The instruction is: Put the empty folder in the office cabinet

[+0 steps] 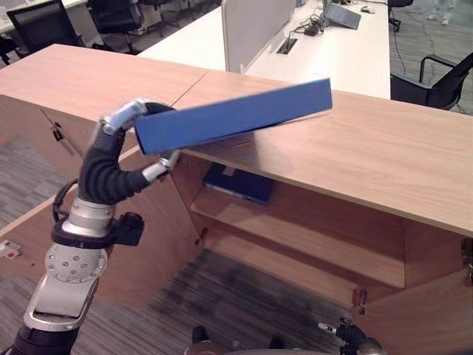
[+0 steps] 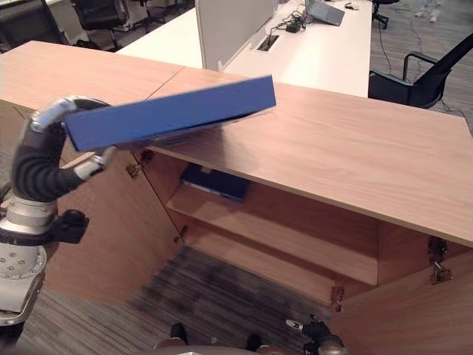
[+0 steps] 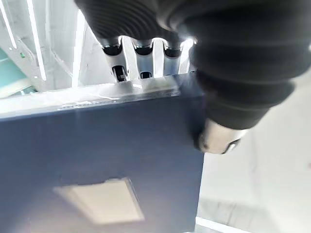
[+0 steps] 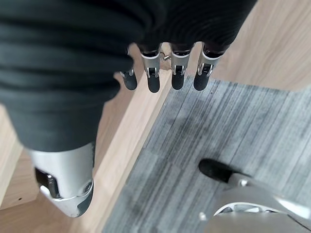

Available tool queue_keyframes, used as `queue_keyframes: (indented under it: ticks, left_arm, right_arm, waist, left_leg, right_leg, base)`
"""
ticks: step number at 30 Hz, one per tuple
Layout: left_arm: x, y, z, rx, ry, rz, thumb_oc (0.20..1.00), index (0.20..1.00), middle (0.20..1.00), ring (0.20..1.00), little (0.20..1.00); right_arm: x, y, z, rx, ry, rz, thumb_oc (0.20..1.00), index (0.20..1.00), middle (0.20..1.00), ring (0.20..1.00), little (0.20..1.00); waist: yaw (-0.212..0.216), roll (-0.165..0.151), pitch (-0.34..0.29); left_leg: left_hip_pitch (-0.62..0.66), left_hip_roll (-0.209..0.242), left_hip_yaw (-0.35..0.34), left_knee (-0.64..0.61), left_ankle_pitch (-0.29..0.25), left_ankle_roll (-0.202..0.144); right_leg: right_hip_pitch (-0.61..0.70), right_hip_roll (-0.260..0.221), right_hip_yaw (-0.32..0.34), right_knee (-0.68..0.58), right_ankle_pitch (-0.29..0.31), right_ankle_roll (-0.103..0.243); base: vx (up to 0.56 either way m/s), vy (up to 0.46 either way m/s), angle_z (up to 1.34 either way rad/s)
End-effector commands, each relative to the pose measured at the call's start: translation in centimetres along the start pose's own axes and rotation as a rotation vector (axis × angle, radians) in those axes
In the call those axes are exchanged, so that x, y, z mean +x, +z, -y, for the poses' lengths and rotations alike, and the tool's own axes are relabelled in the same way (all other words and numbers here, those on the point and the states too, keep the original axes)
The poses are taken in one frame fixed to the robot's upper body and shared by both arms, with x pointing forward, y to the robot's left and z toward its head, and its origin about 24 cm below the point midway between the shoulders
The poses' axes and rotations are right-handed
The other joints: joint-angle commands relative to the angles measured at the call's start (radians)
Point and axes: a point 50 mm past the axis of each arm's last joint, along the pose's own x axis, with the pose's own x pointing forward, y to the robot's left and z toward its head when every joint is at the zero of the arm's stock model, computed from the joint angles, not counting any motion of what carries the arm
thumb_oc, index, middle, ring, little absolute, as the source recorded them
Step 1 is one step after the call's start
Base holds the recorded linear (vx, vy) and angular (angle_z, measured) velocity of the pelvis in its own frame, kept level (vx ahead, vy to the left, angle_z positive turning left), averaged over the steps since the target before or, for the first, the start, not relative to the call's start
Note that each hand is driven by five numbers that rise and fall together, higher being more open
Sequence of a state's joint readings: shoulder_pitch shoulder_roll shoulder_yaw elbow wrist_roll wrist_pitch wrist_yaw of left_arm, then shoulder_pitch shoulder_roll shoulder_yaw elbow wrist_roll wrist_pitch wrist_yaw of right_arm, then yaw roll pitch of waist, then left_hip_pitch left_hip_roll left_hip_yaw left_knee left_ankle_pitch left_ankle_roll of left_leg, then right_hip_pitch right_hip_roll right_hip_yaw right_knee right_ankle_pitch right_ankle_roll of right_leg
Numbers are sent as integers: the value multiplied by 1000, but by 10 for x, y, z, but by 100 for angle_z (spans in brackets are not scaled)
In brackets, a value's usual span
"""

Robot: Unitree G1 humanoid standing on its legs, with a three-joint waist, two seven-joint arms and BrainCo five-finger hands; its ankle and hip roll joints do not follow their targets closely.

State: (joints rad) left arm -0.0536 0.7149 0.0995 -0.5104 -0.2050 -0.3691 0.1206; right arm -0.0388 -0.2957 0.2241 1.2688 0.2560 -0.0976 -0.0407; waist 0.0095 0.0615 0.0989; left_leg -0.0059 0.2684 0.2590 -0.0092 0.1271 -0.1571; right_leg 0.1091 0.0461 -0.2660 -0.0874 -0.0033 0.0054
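Office carpet (image 1: 222,296) in grey stripes runs before a low wooden cabinet (image 1: 355,148) whose doors stand open. Above its top's front edge, near the left end, the left robot hand (image 1: 140,140) grasps a blue folder (image 1: 236,115), fingers over the upper face and thumb beneath at the near short end. It is a flat, plain blue slab, tilted so its far end rises over the cabinet top; the left wrist view shows a pale label (image 3: 99,201) on its underside. Inside, on the upper shelf (image 1: 295,229) towards the left, another dark blue folder (image 1: 240,183) already lies flat. An open door (image 1: 148,244) stands just below the raised hand. Behind the cabinet, white desks (image 1: 332,44) carry a divider (image 1: 255,29), with black chairs (image 1: 436,78) around. The right robot hand (image 4: 160,73) hangs low over the carpet, fingers relaxed and holding nothing.
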Motion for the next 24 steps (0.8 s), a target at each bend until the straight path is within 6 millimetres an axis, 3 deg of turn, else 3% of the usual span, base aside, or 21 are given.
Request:
queue_keyframes:
  ticks: [1,8,14,24]
  left_arm:
    - [2,-4,-17,-177,78,14,200,200,200,200,200]
    - [11,6,-29,-370,123,124,200,200,200,200,200]
    - [15,5,-40,-648,221,244,200,200,200,200,200]
    - [11,4,-45,-729,317,299,200,200,200,200,200]
  right_arm:
    - [2,8,-6,21,29,14,1000,1000,1000,1000,1000]
    - [1,1,-7,19,45,-12,1000,1000,1000,1000,1000]
    - [1,-2,-14,30,75,-22,1000,1000,1000,1000,1000]
    - [1,3,-17,31,80,-6,1000,1000,1000,1000,1000]
  waist:
    - [-29,-68,-42]
    - [-31,-58,-50]
    - [-37,-48,-59]
    - [-32,-47,-67]
  left_leg:
    - [-89,-14,-6,21,7,-2]
    - [-79,-15,-3,18,8,-3]
    - [-72,-15,-3,20,7,-3]
    - [-75,-14,-9,31,2,-3]
  right_leg:
    - [9,-20,41,0,-120,52]
    - [18,-20,42,0,-124,51]
    - [27,-19,45,0,-130,49]
    - [35,-14,46,0,-136,45]
  base:
    - [1,-27,5]
    - [0,0,0]
    - [0,0,0]
    - [0,0,0]
